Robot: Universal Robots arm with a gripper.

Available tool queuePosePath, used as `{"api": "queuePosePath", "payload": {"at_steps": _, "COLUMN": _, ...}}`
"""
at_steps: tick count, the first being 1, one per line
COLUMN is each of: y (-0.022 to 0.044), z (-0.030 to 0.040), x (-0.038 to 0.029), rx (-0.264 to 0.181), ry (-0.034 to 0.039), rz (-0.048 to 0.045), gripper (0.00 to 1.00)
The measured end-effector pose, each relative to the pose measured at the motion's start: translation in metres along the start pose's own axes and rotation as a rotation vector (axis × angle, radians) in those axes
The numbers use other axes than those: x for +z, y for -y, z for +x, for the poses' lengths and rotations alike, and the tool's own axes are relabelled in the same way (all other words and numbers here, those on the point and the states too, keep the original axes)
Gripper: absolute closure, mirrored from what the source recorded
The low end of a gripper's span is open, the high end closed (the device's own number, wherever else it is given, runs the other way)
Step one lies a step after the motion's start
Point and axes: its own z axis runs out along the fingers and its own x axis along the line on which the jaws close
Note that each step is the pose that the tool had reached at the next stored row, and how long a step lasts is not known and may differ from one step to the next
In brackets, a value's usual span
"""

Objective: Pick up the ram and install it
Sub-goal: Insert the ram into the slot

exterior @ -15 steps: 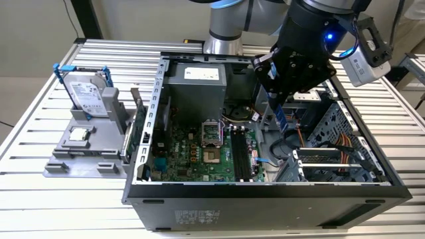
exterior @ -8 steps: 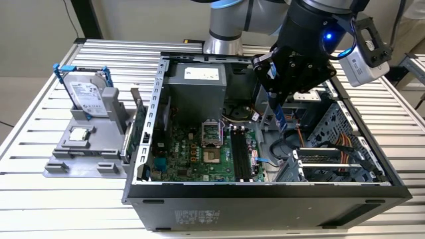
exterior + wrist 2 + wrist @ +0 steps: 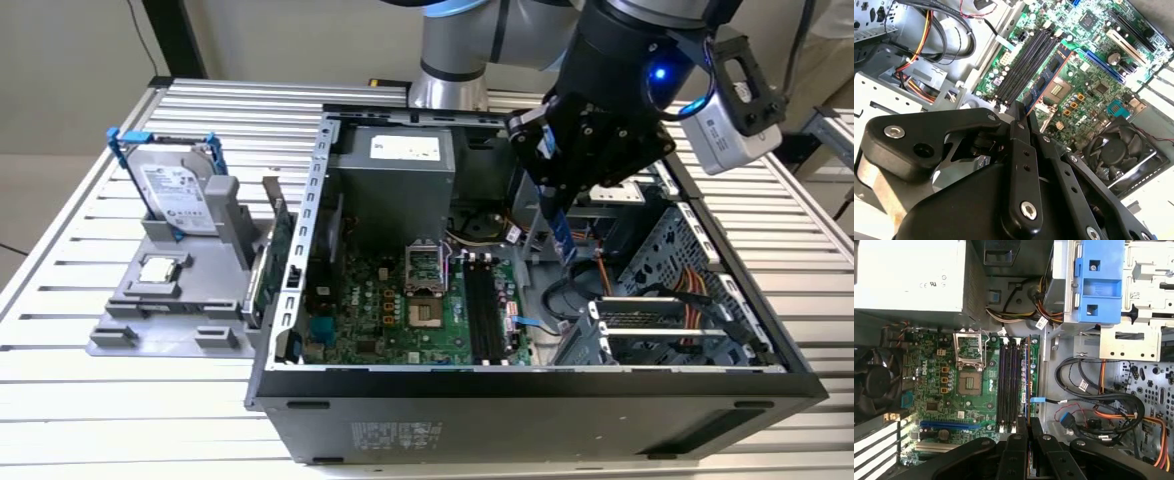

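Observation:
The ram (image 3: pixel 562 230) is a thin blue stick hanging on end inside the open computer case (image 3: pixel 534 385), and my gripper (image 3: pixel 553 196) is shut on its upper end. In the exterior view it hangs to the right of the black memory slots (image 3: pixel 483 312) and above them. In the first wrist view the ram (image 3: pixel 1026 385) appears edge-on between my fingertips (image 3: pixel 1027 424), alongside the memory slots (image 3: pixel 1008 385). In the second wrist view the ram (image 3: pixel 1046 75) reaches out from my gripper (image 3: pixel 1022 109) over the green motherboard (image 3: pixel 1089 85).
On the exterior view's left, a grey stand (image 3: pixel 174 320) carries a silver hard drive (image 3: pixel 180 190) in a blue bracket and a small square CPU chip (image 3: pixel 160 268). Inside the case are the power supply (image 3: pixel 398 165), the CPU socket (image 3: pixel 970 382), a fan (image 3: pixel 876 382) and a drive cage with cables (image 3: pixel 674 300).

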Motion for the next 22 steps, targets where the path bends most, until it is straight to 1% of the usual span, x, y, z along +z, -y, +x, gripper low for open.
{"api": "queuePosePath", "payload": {"at_steps": 22, "y": 0.0003, "z": -0.0003, "x": 0.0083, "rx": 0.0, "ry": 0.0001, "rz": 0.0, "gripper": 1.0}}
